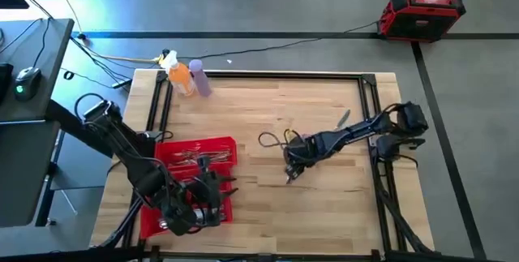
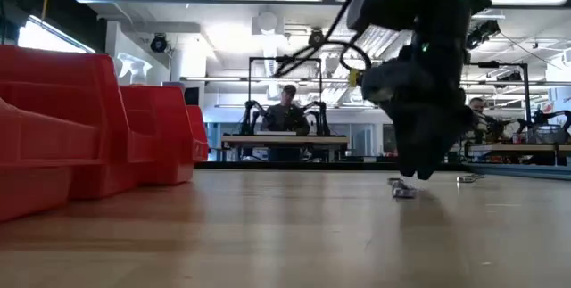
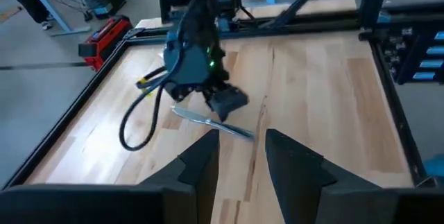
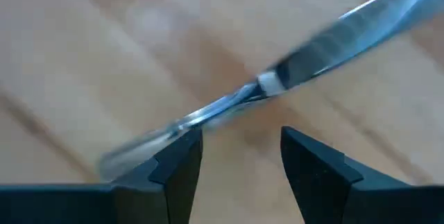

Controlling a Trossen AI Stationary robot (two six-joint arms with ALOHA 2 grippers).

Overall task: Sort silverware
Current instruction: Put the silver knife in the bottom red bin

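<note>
No readable text, labels or numbers anywhere.

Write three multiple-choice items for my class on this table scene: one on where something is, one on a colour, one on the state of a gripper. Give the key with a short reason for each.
1. Where is the red tray?
A. at the left side of the table, by the left gripper
B. at the right side of the table
C. on the floor beside the table

2. What colours are the two bottles at the table's far edge?
A. green and white
B. orange and purple
C. black and yellow

3. How does the right gripper stand?
A. shut on a bottle
B. out of view
C. open, just over a knife lying on the wood

Key:
1 A: the high view shows the tray beside the left gripper.
2 B: the orange bottle stands next to the purple bottle.
3 C: the right wrist view shows its fingers apart with the knife in front of them.
</note>
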